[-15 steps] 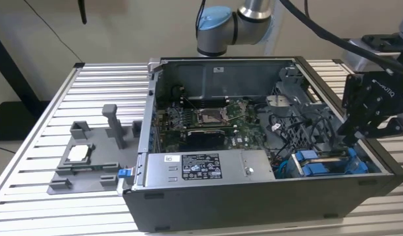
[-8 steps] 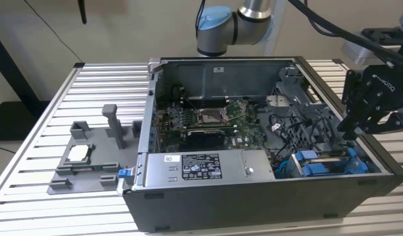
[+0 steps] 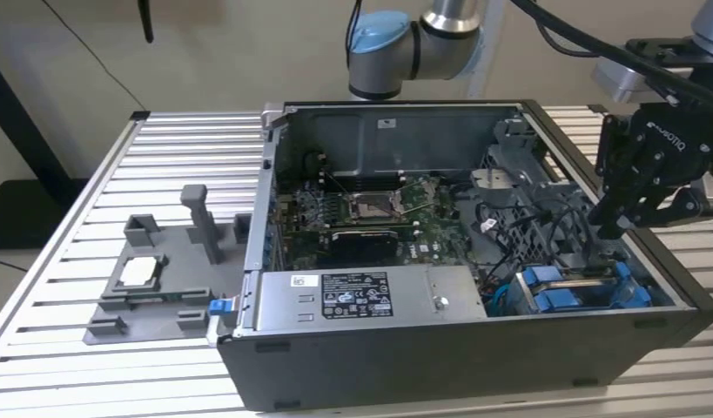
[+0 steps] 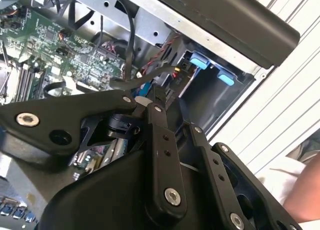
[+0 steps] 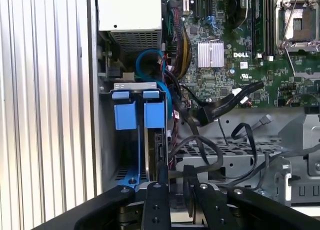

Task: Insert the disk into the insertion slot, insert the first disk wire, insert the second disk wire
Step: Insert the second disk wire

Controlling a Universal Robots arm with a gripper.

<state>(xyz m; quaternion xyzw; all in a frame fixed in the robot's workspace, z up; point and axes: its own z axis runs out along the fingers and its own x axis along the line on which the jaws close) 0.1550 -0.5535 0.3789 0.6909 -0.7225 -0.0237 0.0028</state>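
The disk [image 5: 159, 142] sits edge-on in the insertion slot [image 5: 133, 85] of the dark drive cage, and its blue carrier tabs [image 5: 154, 115] show at the opening. In the exterior view the blue carrier [image 3: 571, 292] lies at the case's front corner on that view's right. My gripper [image 3: 617, 228] hangs just above the cage, and its black fingers [image 5: 161, 172] stand close together beside the disk. A black wire [image 5: 220, 160] runs below them. In the second wrist view the gripper [image 4: 150, 101] is partly open near a black flat wire [image 4: 140, 79] that leads toward the blue tabs [image 4: 200, 62].
The open computer case [image 3: 449, 357] rests on a slatted metal table [image 3: 101, 174]. Inside are the motherboard [image 3: 368, 209], the grey power-supply box [image 3: 356, 296] and loose black cables [image 5: 240, 97]. A grey fixture [image 3: 158, 279] stands on the exterior view's left. A person's sleeve [image 4: 295, 175] is beside the table.
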